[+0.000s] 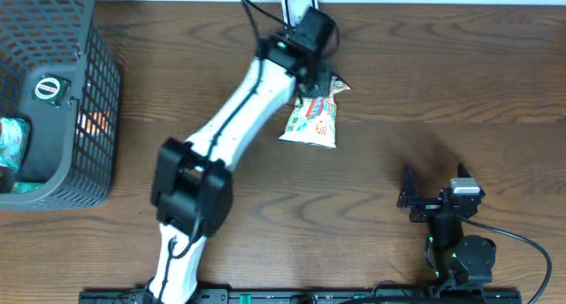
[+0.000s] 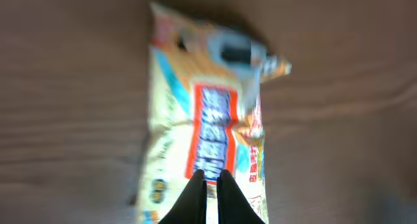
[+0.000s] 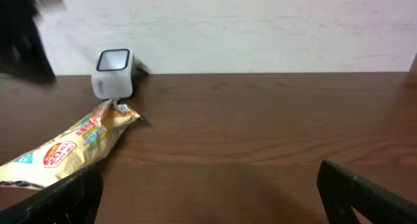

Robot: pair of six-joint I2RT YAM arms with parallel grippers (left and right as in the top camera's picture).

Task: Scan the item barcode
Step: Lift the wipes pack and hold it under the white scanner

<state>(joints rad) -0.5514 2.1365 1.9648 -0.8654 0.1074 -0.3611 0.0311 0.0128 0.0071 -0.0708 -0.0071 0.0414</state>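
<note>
The item is a yellow and white snack packet [image 1: 311, 120] with a blue and red label, lying flat on the brown table. The small grey barcode scanner [image 1: 299, 3] stands at the table's back edge, just beyond the packet's far end. My left gripper [image 1: 320, 78] hangs over that end of the packet. In the left wrist view its fingertips [image 2: 210, 178] are shut together above the blurred packet [image 2: 208, 120], with nothing seen between them. My right gripper [image 1: 416, 200] rests open near the front right. Its view shows the packet [image 3: 65, 149] and the scanner [image 3: 114, 71] to the left.
A dark mesh basket [image 1: 97, 92] stands at the far left with several packaged goods inside. A black cable runs along my left arm to its gripper. A white wall rises behind the table.
</note>
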